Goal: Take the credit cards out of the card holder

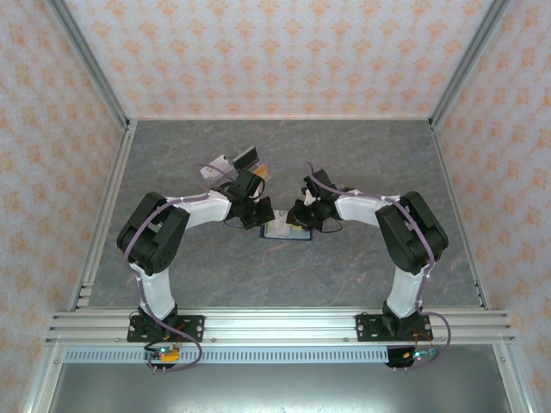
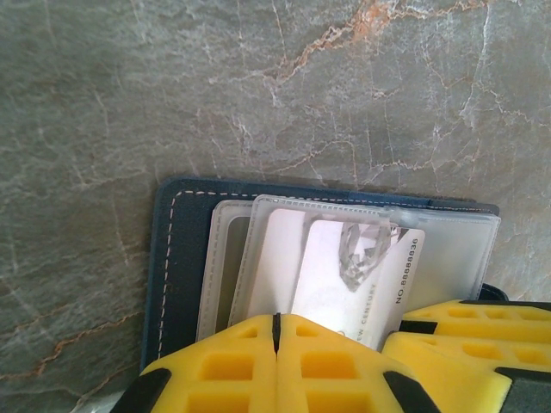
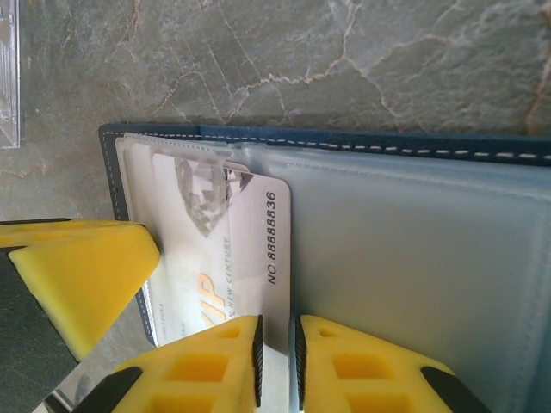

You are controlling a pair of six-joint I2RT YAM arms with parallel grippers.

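Note:
The card holder [image 1: 287, 231] lies open and flat on the table between both arms, navy outside [image 2: 176, 258] with grey-blue clear pockets [image 3: 413, 258]. A white credit card [image 2: 362, 275] with a diamond print and a number sticks partway out of its pocket [image 3: 232, 249]. My left gripper [image 2: 276, 331] is shut, its tips low over the pocket's near edge, nothing between them [image 1: 258, 215]. My right gripper [image 3: 275, 344] stands over the card's free edge with a narrow gap between its jaws, and the flat card's edge shows through that gap [image 1: 303, 215].
A clear acrylic stand [image 1: 228, 163] with a dark piece and a small orange-brown piece [image 1: 258, 172] sits behind the left gripper. Aluminium rails [image 1: 108, 215] and patterned walls bound the grey marble table [image 1: 284, 138]. The two grippers' yellow fingers [image 2: 465, 335] are very close together.

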